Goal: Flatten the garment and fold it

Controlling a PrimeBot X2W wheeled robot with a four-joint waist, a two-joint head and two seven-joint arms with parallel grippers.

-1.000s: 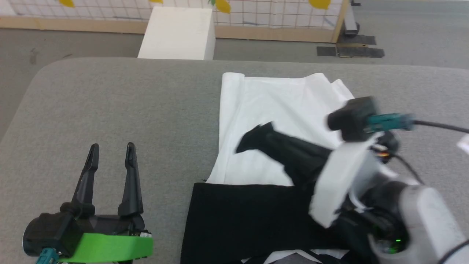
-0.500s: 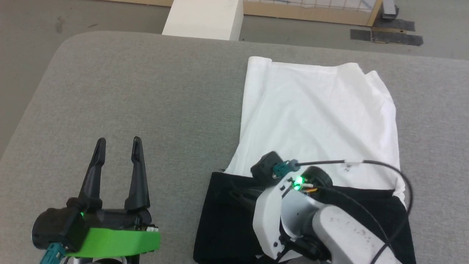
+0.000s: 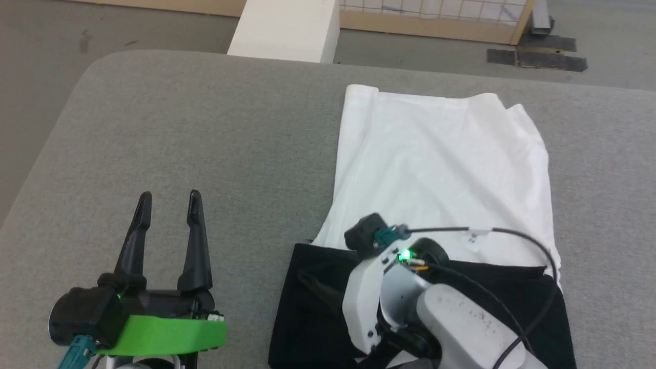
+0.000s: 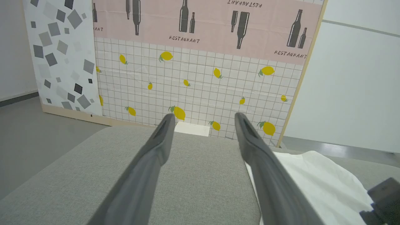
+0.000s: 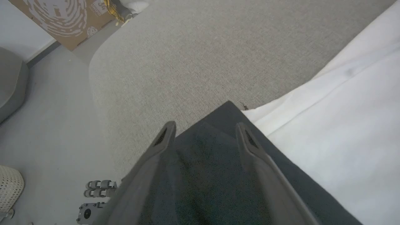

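Observation:
The garment lies on the grey padded table [image 3: 205,128], its white body panel [image 3: 441,164] spread toward the far side and its black section [image 3: 307,318] nearest me. My right gripper [image 5: 204,129] hovers over the black section's left corner. Its fingers stand apart with flat dark cloth [image 5: 206,175] beneath them and nothing pinched. In the head view the right wrist [image 3: 389,287] covers most of those fingers. My left gripper [image 3: 166,202] rests open over bare table left of the garment, and its fingers [image 4: 156,150] frame the table's far edge.
A rigid white box [image 3: 287,31] stands on the floor past the table's far edge, in front of a wood-framed partition [image 3: 435,20]. The table's left edge drops to grey floor, where a cardboard box [image 5: 62,18] and a woven basket [image 5: 9,190] sit.
The head camera has shifted. My right arm came down from over the white panel to the black section's left corner, and its jaws have opened. The left gripper has stayed put.

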